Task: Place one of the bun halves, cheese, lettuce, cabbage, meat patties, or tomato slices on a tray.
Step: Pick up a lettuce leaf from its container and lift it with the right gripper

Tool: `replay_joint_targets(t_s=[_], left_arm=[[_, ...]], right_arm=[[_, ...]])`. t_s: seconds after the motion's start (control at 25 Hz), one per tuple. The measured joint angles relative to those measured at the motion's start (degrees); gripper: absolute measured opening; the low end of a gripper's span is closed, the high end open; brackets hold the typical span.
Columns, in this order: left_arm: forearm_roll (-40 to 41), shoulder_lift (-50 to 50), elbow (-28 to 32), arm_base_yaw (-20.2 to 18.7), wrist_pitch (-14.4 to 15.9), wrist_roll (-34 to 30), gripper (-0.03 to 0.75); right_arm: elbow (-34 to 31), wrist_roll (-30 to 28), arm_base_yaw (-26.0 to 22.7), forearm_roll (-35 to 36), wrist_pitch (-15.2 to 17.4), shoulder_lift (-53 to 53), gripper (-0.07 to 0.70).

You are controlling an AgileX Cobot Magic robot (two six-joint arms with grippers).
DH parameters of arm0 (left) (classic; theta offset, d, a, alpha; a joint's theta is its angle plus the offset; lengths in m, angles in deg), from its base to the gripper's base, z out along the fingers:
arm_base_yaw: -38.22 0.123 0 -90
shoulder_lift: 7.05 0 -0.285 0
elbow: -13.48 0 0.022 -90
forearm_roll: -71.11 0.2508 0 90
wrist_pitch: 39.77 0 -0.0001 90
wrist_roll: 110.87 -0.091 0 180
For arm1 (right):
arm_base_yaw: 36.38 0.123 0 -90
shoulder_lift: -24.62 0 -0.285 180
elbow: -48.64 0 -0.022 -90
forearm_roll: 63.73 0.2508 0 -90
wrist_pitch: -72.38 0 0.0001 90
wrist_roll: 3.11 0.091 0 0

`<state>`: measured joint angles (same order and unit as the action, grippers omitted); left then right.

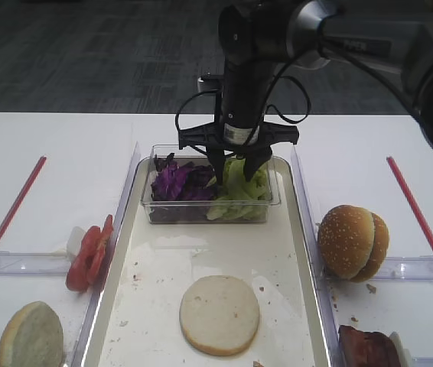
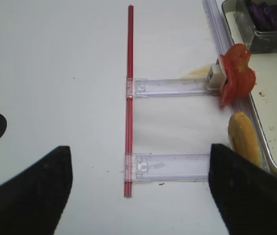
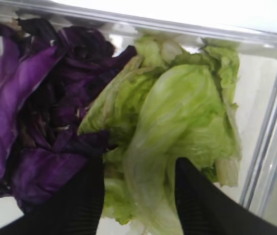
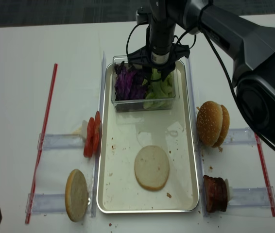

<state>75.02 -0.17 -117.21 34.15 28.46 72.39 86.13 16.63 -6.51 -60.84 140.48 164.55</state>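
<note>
Straddling lettuce (image 3: 177, 117) — right gripper (image 3: 138, 196) jaws apart

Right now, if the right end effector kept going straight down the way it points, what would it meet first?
The lettuce in the clear tub: the right end effector has its open jaws straddling a pale-green leaf, with the purple cabbage just to one side. Contact looks imminent, though depth is unclear.

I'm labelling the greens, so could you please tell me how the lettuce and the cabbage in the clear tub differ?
The lettuce is light green with broad crinkled leaves; the cabbage is dark purple and more shredded. The lettuce fills the tub's right side, the cabbage its left. The right hand straddles the lettuce, not the cabbage. Both share one clear tub.
</note>
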Motion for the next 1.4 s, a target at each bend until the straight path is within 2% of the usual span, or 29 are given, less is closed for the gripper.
replay_joint_targets(t_s=[0.68, 1.04, 1.2, 1.4], left_arm=[[0.0, 0.0, 0.0, 0.0, 0.0, 0.0, 0.538], [0.0, 0.0, 0.0, 0.0, 0.0, -0.1, 0.538], [0.0, 0.0, 0.0, 0.0, 0.0, -0.1, 0.538], [0.0, 0.0, 0.0, 0.0, 0.0, -0.1, 0.538]], right_arm=[[0.1, 0.0, 0.0, 0.0, 0.4, 2.4, 0.36], [0.1, 0.0, 0.0, 0.0, 1.5, 2.4, 0.314], [0.1, 0.0, 0.0, 0.0, 1.5, 2.8, 0.27], [0.1, 0.0, 0.0, 0.0, 1.5, 3.1, 0.16]])
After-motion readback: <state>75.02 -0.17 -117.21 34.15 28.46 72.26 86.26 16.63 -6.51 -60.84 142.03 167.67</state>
